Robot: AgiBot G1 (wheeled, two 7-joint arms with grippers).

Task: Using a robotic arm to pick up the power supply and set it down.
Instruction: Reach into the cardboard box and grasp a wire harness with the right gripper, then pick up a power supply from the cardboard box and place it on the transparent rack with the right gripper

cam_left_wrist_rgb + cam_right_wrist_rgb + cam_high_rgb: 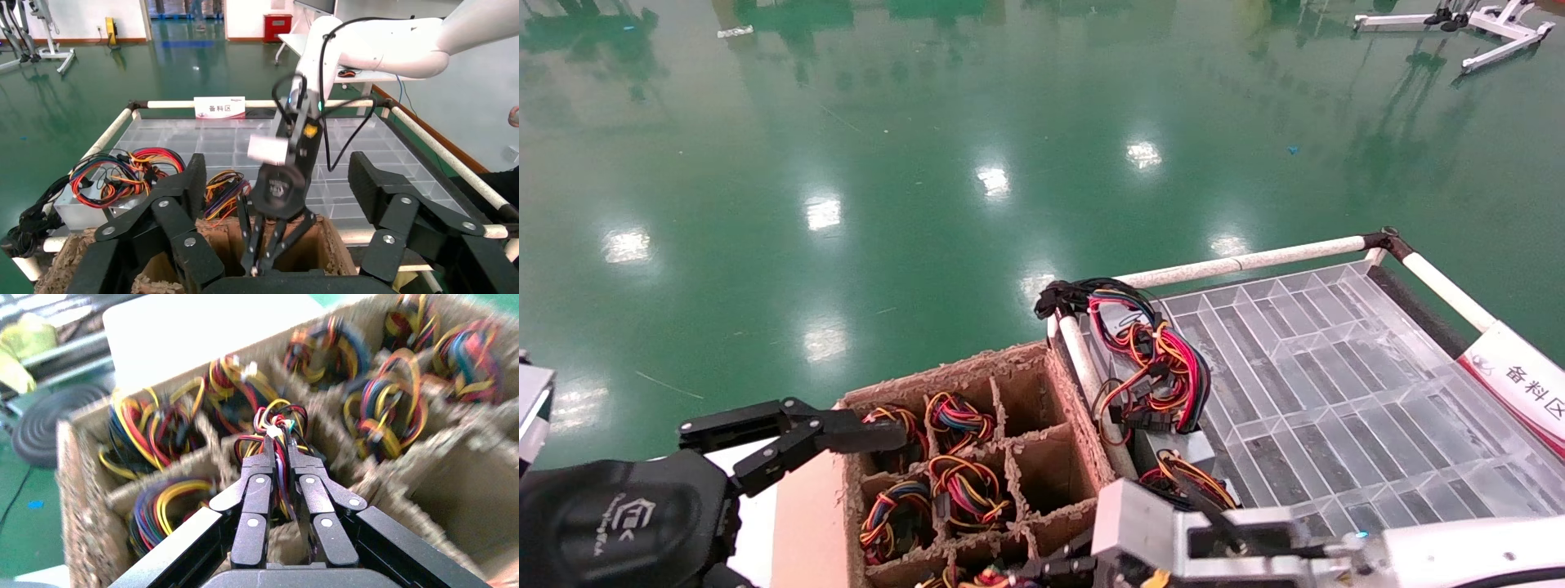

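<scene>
1. The right gripper [278, 454] is reaching down into a compartment of the cardboard box [1058, 384]. Its fingers are almost closed, pinching a bundle of red, yellow and black wires [278, 425] that belongs to a power supply [269, 530] in that compartment; its metal body is hidden.
2. Gripping the wires looks like the way to lift the unit, since the compartment walls fit closely around it.
3. The left gripper [846, 433] hovers over the box's far-left corner, fingers spread wide and holding nothing, apparently waiting clear.
4. Other compartments hold similar wire bundles [960, 420]; some are empty.
5. Beside the box, to its right, a clear plastic tray [1336, 384] holds two power supplies already, probably the place for setting down.
</scene>
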